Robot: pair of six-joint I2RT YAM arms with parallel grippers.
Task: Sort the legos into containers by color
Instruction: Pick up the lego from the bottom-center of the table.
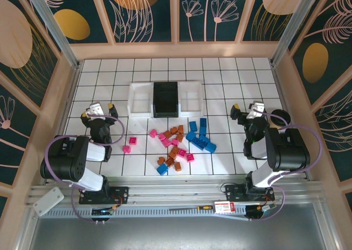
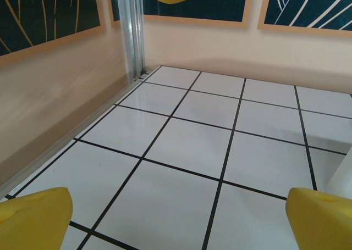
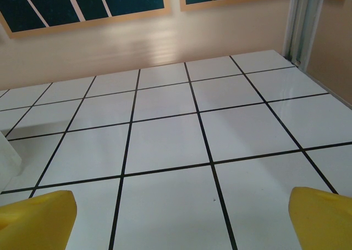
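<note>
Left claw (image 2: 179, 220) agape over white tiles (image 2: 181, 145); overhead, legos (image 1: 175, 150) heaped centre.

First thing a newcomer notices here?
A heap of blue, pink and orange legos lies in the middle of the white tiled table. Just beyond it is a row of containers: a black tray between two white trays. On either side, the left pincer and right pincer stand open.
</note>
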